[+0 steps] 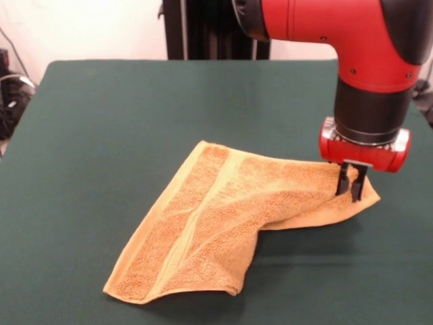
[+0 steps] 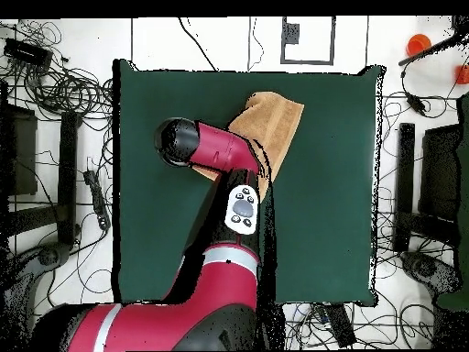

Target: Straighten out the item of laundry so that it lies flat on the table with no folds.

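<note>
Black two-fingered tool (image 1: 352, 184) clamped on folded golden-orange terry towel's (image 1: 210, 223) corner; best drawn outward, low across dark green felt tabletop (image 1: 101, 122).

Dark green table (image 1: 101, 135), folded golden-orange towel (image 1: 203, 223) directly on it, toward its front-right part

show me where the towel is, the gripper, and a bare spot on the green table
towel (image 1: 203, 230): front view, on the terry middle of the cloth.
gripper (image 1: 352, 185): front view, between the black fingertips at the towel's right corner.
table (image 1: 135, 108): front view, on bare green cloth behind the towel.
</note>
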